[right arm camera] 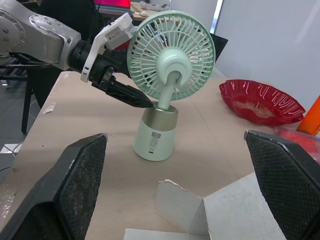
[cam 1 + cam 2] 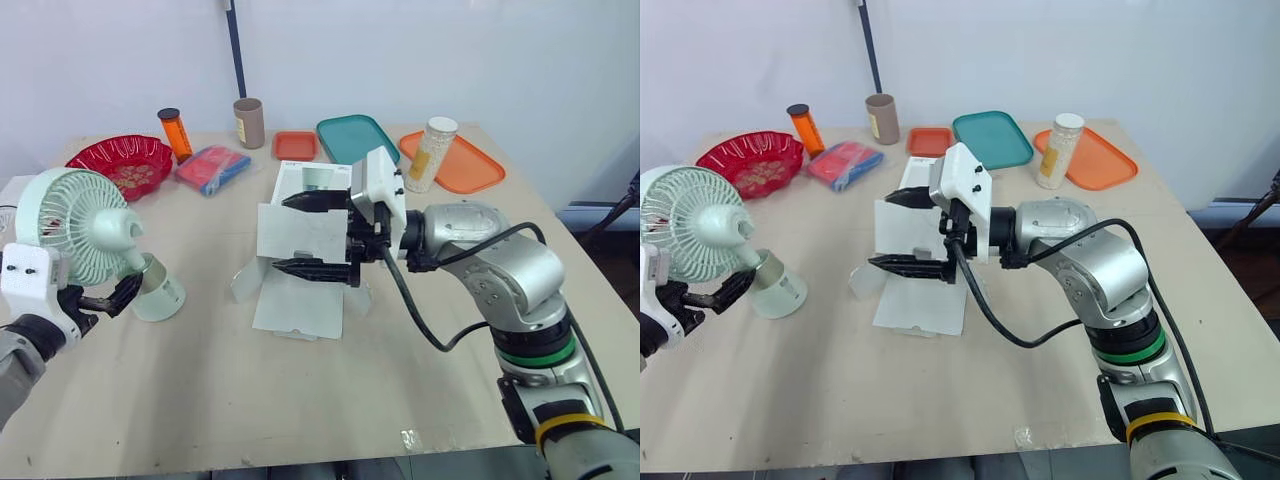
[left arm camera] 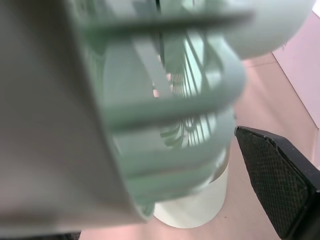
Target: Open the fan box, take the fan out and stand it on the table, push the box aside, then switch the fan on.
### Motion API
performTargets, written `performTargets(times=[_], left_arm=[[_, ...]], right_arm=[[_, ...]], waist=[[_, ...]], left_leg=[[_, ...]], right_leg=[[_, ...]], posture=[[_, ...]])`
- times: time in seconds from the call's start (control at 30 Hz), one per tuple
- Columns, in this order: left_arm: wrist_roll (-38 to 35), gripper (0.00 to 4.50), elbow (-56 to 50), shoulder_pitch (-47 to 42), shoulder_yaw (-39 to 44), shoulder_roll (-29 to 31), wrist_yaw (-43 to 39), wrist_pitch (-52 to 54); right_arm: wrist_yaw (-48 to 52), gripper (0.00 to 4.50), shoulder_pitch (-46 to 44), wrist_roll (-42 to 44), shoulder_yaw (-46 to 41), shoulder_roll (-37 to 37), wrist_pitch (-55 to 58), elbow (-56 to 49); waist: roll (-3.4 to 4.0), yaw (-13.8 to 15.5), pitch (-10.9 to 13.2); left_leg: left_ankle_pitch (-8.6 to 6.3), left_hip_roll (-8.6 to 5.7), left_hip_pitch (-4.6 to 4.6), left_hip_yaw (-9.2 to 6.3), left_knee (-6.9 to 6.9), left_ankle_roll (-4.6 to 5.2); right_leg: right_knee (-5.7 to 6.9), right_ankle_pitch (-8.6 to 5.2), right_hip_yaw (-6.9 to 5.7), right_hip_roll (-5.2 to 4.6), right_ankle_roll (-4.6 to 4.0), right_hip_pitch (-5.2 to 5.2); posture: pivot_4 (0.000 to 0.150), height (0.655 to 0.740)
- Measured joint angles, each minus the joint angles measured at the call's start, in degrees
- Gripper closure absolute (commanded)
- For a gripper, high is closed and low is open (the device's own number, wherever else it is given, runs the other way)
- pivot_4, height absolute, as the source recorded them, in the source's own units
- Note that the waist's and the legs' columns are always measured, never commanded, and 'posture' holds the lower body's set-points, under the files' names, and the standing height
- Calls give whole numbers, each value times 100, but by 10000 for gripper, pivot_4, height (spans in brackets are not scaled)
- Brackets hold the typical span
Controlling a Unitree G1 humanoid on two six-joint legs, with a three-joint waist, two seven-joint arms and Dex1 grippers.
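Beige tabletop (image 2: pixel 300 400) against a white wall carries the whole scene. On its left side the mint-green fan (image 2: pixel 75 225) is out of its packaging, with its round base on the table, leaning a little, and its grille head facing left. The left gripper (image 2: pixel 110 295) is at the neck where the stem meets the base. Whether it grasps the fan I cannot tell.

Near the table's middle, to the right of the fan, lies the white fan box (image 2: pixel 300 310), open with its flaps spread flat. The right gripper (image 2: pixel 280 234) hangs over the box with its two black fingers spread wide, one toward the far side and one toward the near side, clasping nothing.

Along the far edge, from left to right, sit a red bowl (image 2: pixel 120 160), an orange bottle (image 2: pixel 175 133), a blue and red packet (image 2: pixel 212 167), a brown tube (image 2: pixel 248 122), a small red tray (image 2: pixel 296 145), a teal tray (image 2: pixel 357 138) and an orange tray (image 2: pixel 470 168). A white jar (image 2: pixel 432 153) stands upright at the orange tray's left edge. A dark pole (image 2: pixel 235 50) leans against the wall behind the tube.
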Motion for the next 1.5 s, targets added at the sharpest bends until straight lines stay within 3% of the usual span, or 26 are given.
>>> performTargets(times=[0.6,0.87,1.23,1.5], left_arm=[[-230,248,-518,436,335,-493,278,-41],[-684,248,-660,590,592,-690,440,-103],[-1003,248,-860,1261,845,-730,549,-232],[-1137,248,-1108,2143,1049,-1082,530,-451]], right_arm=[[65,0,4,2,0,-4,0,-1],[96,0,4,3,0,5,0,0],[151,0,38,3,1,19,0,0],[174,0,56,5,4,35,-1,-1]], waist=[[-1,1,0],[-2,1,0],[-2,0,0],[-3,0,0]], left_leg=[[0,0,0,1,-1,0],[0,0,-1,1,-1,0],[0,1,0,2,-2,0],[-1,2,0,3,-3,-2]], right_leg=[[0,0,1,1,0,-1],[0,0,1,0,0,-1],[-1,-1,1,1,-2,-1],[-4,-3,3,2,-4,-1]], posture=[[1500,7400],[1500,7400],[1500,7400],[1500,7400]])
